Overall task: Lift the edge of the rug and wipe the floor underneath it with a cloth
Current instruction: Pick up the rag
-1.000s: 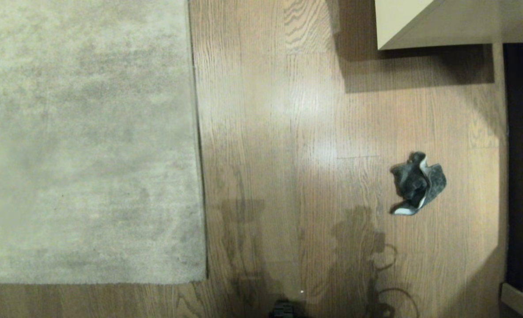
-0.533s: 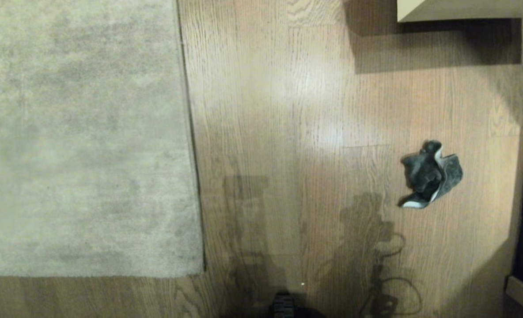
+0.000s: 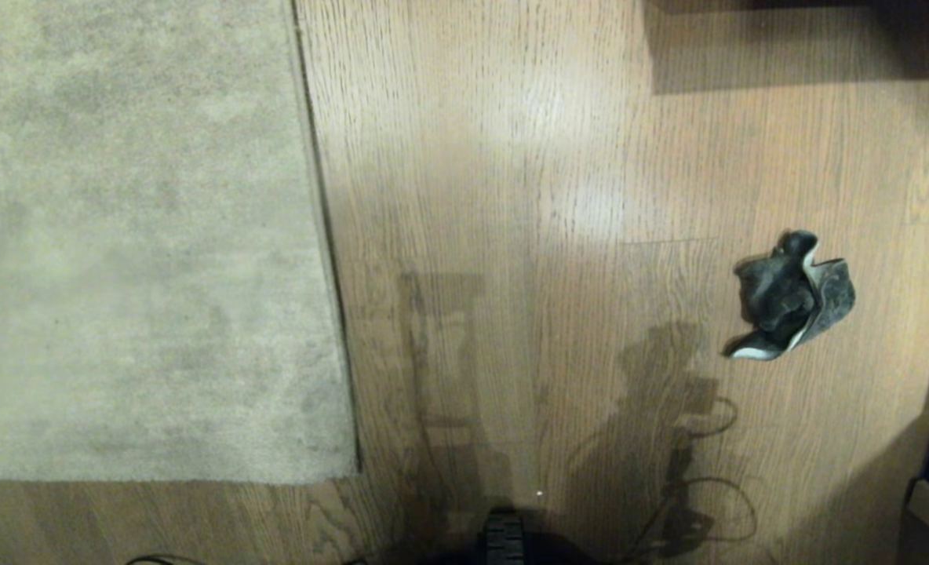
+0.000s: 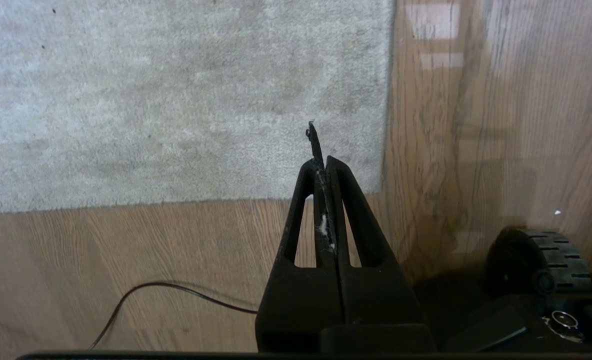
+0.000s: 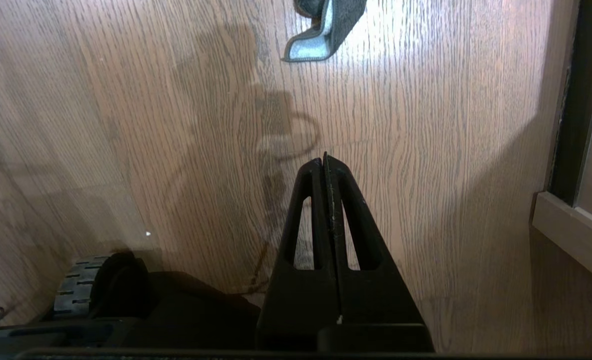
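Note:
A pale grey-beige rug (image 3: pixel 135 235) fills the left of the head view. Its rug edge (image 3: pixel 325 259) runs straight down to a near corner (image 3: pixel 351 471) and lies flat on the wood floor (image 3: pixel 511 196). The dark grey cloth (image 3: pixel 792 297) lies crumpled on the floor at the right, a pale side showing. Neither arm shows in the head view. In the left wrist view my left gripper (image 4: pixel 322 162) is shut and empty, hanging above the rug corner (image 4: pixel 383 187). My right gripper (image 5: pixel 323 162) is shut and empty over bare floor, with the cloth (image 5: pixel 326 30) well ahead of it.
A thin black cable (image 4: pixel 166 290) lies on the floor near the rug's near border. The robot's base and a wheel (image 4: pixel 541 260) sit at the near edge. A furniture base with a dark gap (image 5: pixel 571 200) stands at the far right.
The whole head view has shifted: rug edge and cloth appear larger and spread outward, and the pale furniture at the top right has left the picture. Nothing on the floor has moved.

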### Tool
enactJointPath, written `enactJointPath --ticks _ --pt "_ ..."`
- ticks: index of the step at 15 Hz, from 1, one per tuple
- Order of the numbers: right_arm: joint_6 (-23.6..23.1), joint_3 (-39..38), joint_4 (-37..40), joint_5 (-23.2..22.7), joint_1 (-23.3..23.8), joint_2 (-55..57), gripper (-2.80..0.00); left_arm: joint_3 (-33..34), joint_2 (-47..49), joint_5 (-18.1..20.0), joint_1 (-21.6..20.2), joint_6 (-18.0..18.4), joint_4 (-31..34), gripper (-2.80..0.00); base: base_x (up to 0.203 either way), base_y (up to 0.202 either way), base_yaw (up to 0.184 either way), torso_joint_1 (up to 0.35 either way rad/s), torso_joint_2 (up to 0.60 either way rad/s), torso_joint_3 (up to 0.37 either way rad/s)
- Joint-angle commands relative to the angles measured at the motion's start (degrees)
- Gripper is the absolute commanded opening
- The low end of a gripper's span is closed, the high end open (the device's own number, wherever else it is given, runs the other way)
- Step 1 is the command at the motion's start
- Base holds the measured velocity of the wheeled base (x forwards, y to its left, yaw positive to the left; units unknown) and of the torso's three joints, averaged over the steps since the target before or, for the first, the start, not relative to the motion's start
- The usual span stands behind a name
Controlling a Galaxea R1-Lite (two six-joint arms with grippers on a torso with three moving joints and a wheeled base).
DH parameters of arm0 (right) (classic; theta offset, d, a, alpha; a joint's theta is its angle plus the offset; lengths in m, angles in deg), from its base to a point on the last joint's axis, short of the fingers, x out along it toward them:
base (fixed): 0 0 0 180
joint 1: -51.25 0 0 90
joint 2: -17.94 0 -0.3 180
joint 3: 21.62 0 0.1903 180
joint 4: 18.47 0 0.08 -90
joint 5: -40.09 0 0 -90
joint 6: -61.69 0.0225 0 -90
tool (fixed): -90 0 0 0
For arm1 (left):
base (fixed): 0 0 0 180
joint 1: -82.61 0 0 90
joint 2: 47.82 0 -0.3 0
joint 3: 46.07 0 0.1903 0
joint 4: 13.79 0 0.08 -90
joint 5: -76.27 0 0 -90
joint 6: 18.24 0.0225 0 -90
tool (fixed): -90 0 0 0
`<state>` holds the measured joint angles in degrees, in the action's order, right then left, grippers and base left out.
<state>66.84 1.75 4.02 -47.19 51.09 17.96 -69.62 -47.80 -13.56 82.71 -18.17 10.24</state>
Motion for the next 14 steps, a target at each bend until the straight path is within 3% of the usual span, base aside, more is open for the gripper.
enactJointPath --ticks 1,14 --pt "0.04 0.00 0.00 0.01 -0.02 0.06 -2.80 0.01 0.06 0.01 -0.01 0.00 -0.04 -2.80 0.000 0.000 0.000 0.000 0.00 -0.031" --pt "0.04 0.00 0.00 0.01 -0.02 0.06 -2.80 0.18 -0.02 -0.17 -0.01 0.10 -0.57 -2.80 0.000 0.000 0.000 0.000 0.00 0.000"
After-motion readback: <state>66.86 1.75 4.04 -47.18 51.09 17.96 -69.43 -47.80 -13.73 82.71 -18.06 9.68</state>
